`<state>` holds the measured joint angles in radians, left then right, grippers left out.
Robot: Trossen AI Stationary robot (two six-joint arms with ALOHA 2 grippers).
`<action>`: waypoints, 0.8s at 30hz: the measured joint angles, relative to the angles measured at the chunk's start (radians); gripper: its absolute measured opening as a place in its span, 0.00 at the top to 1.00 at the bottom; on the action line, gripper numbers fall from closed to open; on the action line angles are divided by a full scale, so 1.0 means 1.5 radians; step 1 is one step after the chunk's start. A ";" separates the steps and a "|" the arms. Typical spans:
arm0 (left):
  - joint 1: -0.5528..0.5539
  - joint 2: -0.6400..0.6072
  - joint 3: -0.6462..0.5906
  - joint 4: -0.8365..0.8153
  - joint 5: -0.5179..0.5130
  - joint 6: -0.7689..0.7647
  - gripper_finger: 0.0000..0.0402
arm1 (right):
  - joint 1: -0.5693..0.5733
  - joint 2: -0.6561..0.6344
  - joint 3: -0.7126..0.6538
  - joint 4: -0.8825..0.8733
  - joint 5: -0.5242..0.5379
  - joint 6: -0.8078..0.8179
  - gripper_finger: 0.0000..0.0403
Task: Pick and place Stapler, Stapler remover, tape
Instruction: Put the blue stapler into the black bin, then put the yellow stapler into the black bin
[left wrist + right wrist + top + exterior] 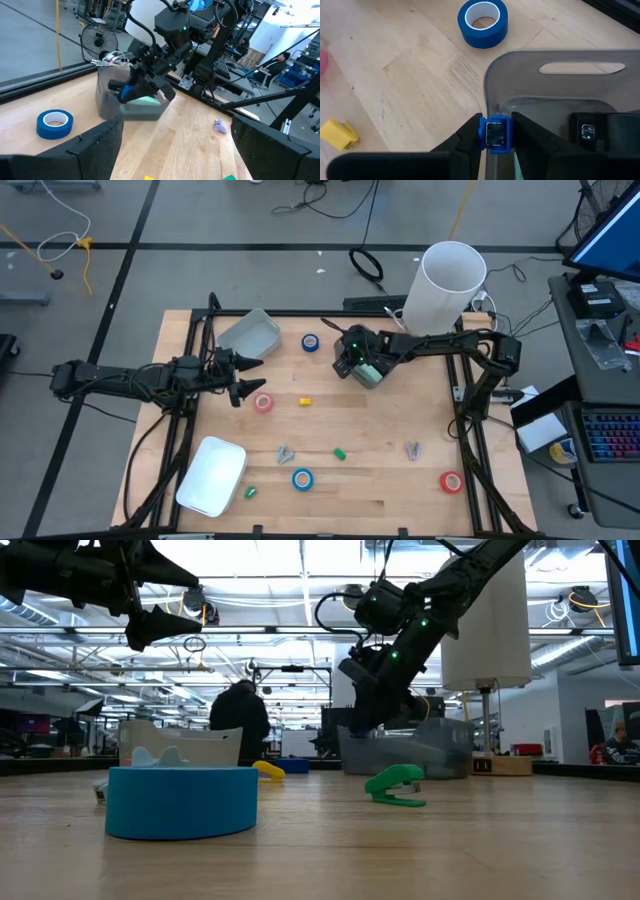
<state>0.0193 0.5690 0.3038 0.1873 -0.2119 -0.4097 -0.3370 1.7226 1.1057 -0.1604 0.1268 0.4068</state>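
While the right tool (496, 131) hangs over the grey bin (560, 80) at the worktop's (380, 470) far side, its fingers pinch a small blue stapler (495, 134); a black item (605, 131) lies inside; the left tool (243, 376), wide open, empty, waits left.

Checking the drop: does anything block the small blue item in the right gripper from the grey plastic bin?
Nothing visible does: the right gripper holds the small blue item right at the grey plastic bin, just inside its rim.

Pale matt wood-plank table (410, 85), glossy blue tape (483, 23), translucent grey plastic bin (555, 80), smooth yellow plastic stapler (338, 134)
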 joint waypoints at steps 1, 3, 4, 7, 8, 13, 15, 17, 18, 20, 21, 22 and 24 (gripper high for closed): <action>0.000 0.000 0.000 0.000 0.000 0.000 0.09 | 0.000 0.000 0.000 0.000 0.000 0.000 0.75; 0.000 0.000 0.000 0.000 0.000 0.000 0.09 | -0.001 0.000 0.000 -0.001 0.001 0.000 0.73; 0.000 0.000 0.000 0.000 0.000 0.000 0.09 | -0.002 0.000 0.000 -0.001 0.001 0.000 0.71; 0.000 0.000 0.000 0.000 0.000 0.000 0.09 | -0.002 0.000 0.000 -0.001 0.002 0.000 0.69; 0.000 0.000 0.000 0.000 0.000 0.000 0.09 | -0.002 0.000 0.000 -0.002 0.002 0.000 0.69; 0.000 0.000 0.000 0.000 0.000 -0.009 0.09 | -0.002 0.000 0.000 -0.006 0.027 0.000 0.71; 0.000 0.000 0.000 0.000 0.000 -0.010 0.09 | -0.003 0.000 0.000 -0.006 0.040 0.000 0.73; 0.000 0.000 0.000 0.000 0.000 -0.010 0.09 | -0.007 0.000 0.000 -0.006 0.038 0.000 0.74; 0.000 0.000 0.000 0.000 0.000 -0.011 0.09 | -0.008 0.000 0.000 -0.009 0.037 0.000 0.75; 0.000 0.000 0.000 0.000 0.000 -0.011 0.09 | -0.009 0.000 0.000 -0.014 0.037 0.000 0.76; 0.000 0.000 0.000 0.000 0.000 -0.012 0.09 | -0.009 0.000 0.000 -0.013 0.037 0.000 0.76; 0.000 0.000 0.000 0.000 0.000 -0.012 0.09 | -0.009 0.000 0.000 -0.013 0.037 0.000 0.77; 0.000 0.000 0.000 0.000 0.000 -0.012 0.09 | -0.009 0.000 0.000 -0.007 0.037 -0.002 0.77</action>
<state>0.0189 0.5692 0.3038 0.1871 -0.2119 -0.4278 -0.3504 1.7225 1.1059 -0.1716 0.1822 0.4032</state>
